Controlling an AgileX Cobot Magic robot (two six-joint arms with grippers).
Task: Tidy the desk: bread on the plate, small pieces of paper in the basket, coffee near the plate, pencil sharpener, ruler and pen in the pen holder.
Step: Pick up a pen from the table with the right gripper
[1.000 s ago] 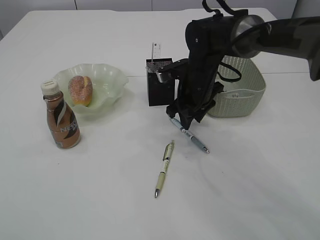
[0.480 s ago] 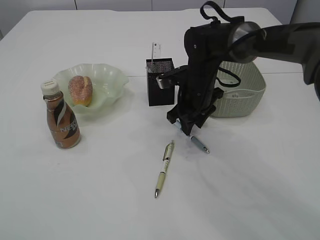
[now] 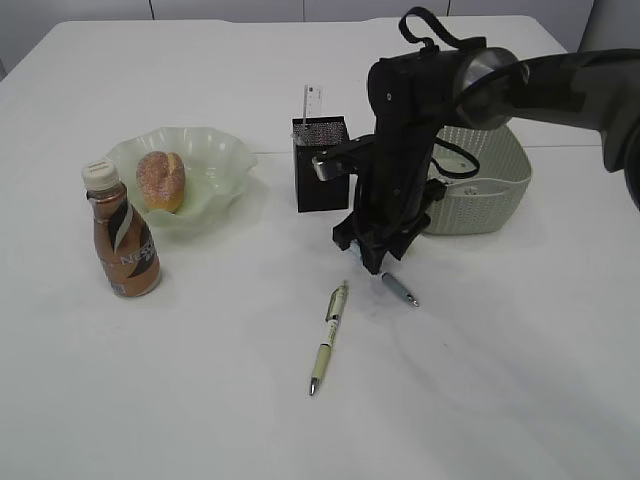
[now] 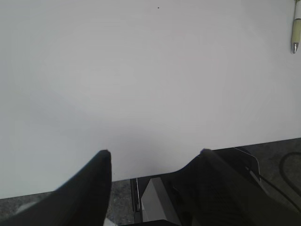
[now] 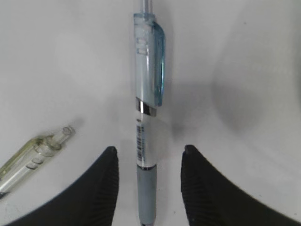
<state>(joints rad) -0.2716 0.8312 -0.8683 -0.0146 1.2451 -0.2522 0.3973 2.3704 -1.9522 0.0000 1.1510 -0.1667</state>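
Note:
A blue-and-white pen [image 5: 147,117] lies on the table between the open fingers of my right gripper [image 5: 150,153], which is down at the table; its grip end shows past the gripper [image 3: 398,290]. A green pen [image 3: 329,337] lies just left, its cap end in the right wrist view [image 5: 35,153] and its tip in the left wrist view [image 4: 296,34]. The black mesh pen holder [image 3: 320,165] has a ruler [image 3: 312,103] standing in it. The bread [image 3: 161,180] sits on the green plate [image 3: 220,160]. The coffee bottle [image 3: 120,232] stands beside the plate. My left gripper [image 4: 153,157] is open over the table's front edge.
A pale green basket [image 3: 480,175] stands behind my right arm, right of the pen holder. The table's front edge and the dark robot base [image 4: 188,197] show below the left gripper.
My right gripper has come down over the blue-and-white pen and now straddles it, hiding most of it in the exterior view. Nothing else has moved.

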